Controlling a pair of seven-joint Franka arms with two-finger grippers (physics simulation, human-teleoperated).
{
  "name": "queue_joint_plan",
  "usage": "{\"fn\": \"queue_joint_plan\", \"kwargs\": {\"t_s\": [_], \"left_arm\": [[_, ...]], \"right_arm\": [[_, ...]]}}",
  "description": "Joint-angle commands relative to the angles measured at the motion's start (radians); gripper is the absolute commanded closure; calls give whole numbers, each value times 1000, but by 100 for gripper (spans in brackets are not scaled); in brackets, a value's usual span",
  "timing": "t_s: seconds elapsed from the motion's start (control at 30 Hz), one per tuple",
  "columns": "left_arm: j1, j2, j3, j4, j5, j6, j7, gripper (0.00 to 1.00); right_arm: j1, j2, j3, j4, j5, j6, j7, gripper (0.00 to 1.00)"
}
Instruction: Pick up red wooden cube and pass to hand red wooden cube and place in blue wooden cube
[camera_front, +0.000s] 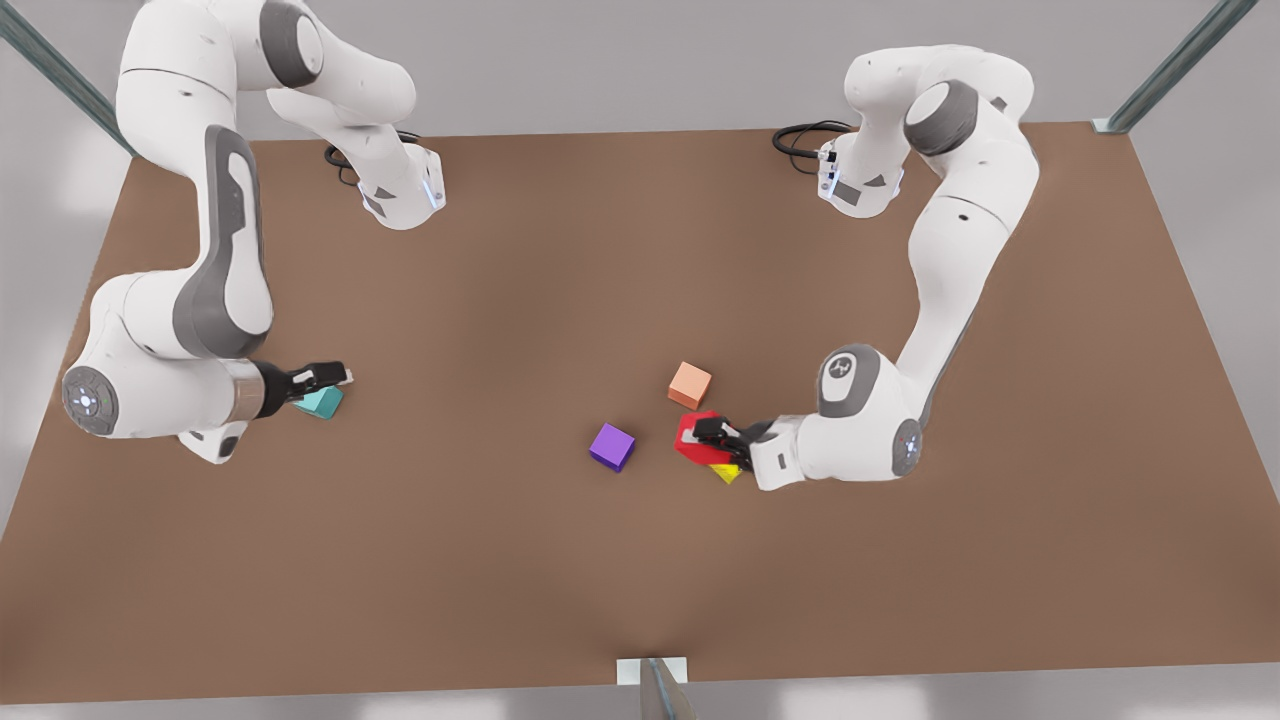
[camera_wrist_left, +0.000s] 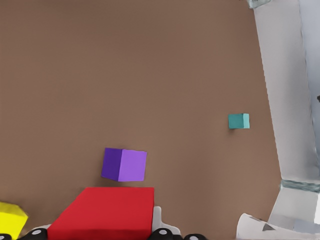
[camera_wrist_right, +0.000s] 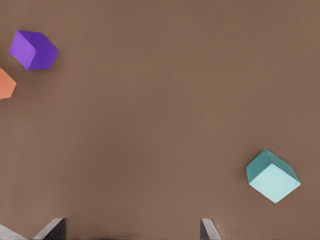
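I count five small blocks on my table (camera_front: 560, 260): one red wooden cube (camera_front: 692, 436), one blue wooden cube (camera_front: 322, 403), one purple cube (camera_front: 612, 446), one orange cube (camera_front: 689, 385), one yellow block (camera_front: 726, 473), two arms

You have two big arms made of smooth white shells with round grey caps at the joints. One arm has a long grey stripe down its side. Each arm stands on a white base at the back of the table, with a small blue light on it and a black cable curling behind it. One round grey cap has a white logo on it. A silver ring sits at one wrist. The fingers are black.
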Motion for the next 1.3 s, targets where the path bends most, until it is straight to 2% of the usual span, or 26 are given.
{"fn": "queue_joint_plan", "kwargs": {"t_s": [0.0, 0.13, 0.23, 0.53, 0.6, 0.77, 0.97, 1.07, 1.27], "left_arm": [[-24, 76, -47, 82, -176, 51, -610, 34], [-27, 110, -105, 119, -271, 115, -604, 34], [-26, 139, -124, 132, -284, 120, -560, 33], [-26, 163, -143, 121, -304, 108, -397, 33], [-26, 165, -142, 119, -302, 108, -356, 33], [-26, 165, -142, 119, -297, 94, -222, 33], [-26, 165, -142, 119, -300, 96, -179, 33], [-32, 185, -145, 118, -376, 102, -89, 33], [-52, 202, -145, 122, -379, 122, -49, 34]], "right_arm": [[1, 55, 2, 0, 324, -43, -632, 0], [10, 89, 9, -3, 501, -22, -1024, 0], [33, 144, 9, -10, 613, 187, -1413, 0], [159, 251, 8, 31, 907, 297, -1922, 0], [204, 235, 2, -33, 1025, 425, -2133, 0], [222, 199, 5, -142, 1183, 492, -2265, 0], [262, 222, 17, -168, 1335, 494, -2280, 0], [276, 224, 23, -173, 1354, 495, -2283, 0], [320, 224, 37, -190, 1390, 504, -2288, 0]]}}
